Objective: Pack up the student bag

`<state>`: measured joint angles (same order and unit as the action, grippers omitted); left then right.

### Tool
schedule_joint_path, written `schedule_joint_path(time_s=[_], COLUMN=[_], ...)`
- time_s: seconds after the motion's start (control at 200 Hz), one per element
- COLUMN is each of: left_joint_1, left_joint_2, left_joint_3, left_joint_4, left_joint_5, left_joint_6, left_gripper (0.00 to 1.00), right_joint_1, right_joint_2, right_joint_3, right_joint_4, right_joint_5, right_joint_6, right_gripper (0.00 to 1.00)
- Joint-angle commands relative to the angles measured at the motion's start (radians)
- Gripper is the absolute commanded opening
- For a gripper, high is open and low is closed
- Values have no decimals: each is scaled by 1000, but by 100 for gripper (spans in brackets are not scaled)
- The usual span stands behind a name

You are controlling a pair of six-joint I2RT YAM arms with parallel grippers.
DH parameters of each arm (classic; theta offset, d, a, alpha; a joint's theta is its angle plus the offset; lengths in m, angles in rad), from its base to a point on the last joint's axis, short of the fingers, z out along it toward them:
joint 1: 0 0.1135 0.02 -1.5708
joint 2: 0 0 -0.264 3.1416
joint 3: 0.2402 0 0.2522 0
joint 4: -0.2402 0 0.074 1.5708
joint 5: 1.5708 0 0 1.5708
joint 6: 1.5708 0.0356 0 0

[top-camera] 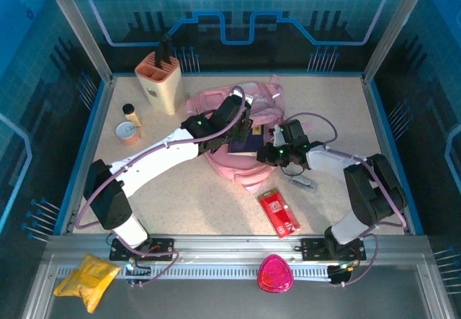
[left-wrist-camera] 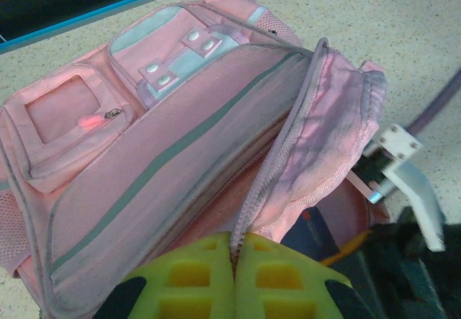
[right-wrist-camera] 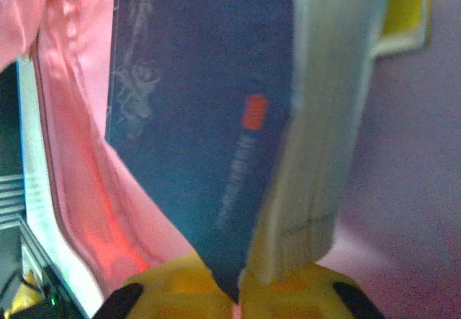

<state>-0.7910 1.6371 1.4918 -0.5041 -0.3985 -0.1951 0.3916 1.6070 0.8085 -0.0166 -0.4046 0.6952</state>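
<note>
The student bag (top-camera: 268, 97) sat in the middle of the counter (top-camera: 202, 207), with the left gripper (left-wrist-camera: 234, 250) pinching its flap open. Right gripper (right-wrist-camera: 238, 290) was clamped on a blue book (right-wrist-camera: 202, 117) at the mouth, so I'd say barely halfway. The red pack (top-camera: 279, 212) at the bag's 5 o'clock wasn't in yet.

bag (top-camera: 263, 103) 1 | book (right-wrist-camera: 187, 117) 1 | red packet (top-camera: 279, 213) 1 | holder (top-camera: 160, 81) 1

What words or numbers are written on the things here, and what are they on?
Nothing can be quoted.
Dark blue book: pale lettering and a red label on the cover, too blurred to read.
Red packet: white print, too small to read.
Student bag: no words that I can see.
</note>
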Motion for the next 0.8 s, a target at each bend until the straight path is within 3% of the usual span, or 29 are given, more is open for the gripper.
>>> schedule_joint_path(time_s=[0.0,0.215,0.29,0.425,0.52,0.635,0.795], left_joint_1=[4,5,6,6,4,7,7], left_joint_2=[-36,-92,-91,-57,-16,27,54], left_joint_3=[41,2,-1,-4,5,8,-20], left_joint_4=[48,100,121,124,94,73,57], left_joint_5=[12,-27,9,51,33,-5,71], left_joint_6=[-34,-20,-13,-23,-20,-25,-98], left_gripper=[0,0,0,0,0,0,0], right_joint_1=[-30,-50,-52,-65,-44,-25,-37], right_joint_2=[64,107,98,76,-16,-142,-290], right_joint_3=[57,95,81,77,-14,-103,-177], right_joint_4=[128,138,153,167,219,195,72], right_joint_5=[56,29,29,-7,18,70,52], right_joint_6=[19,17,15,13,-5,-13,-21], right_gripper=[4,8,15,16,13,19,27])
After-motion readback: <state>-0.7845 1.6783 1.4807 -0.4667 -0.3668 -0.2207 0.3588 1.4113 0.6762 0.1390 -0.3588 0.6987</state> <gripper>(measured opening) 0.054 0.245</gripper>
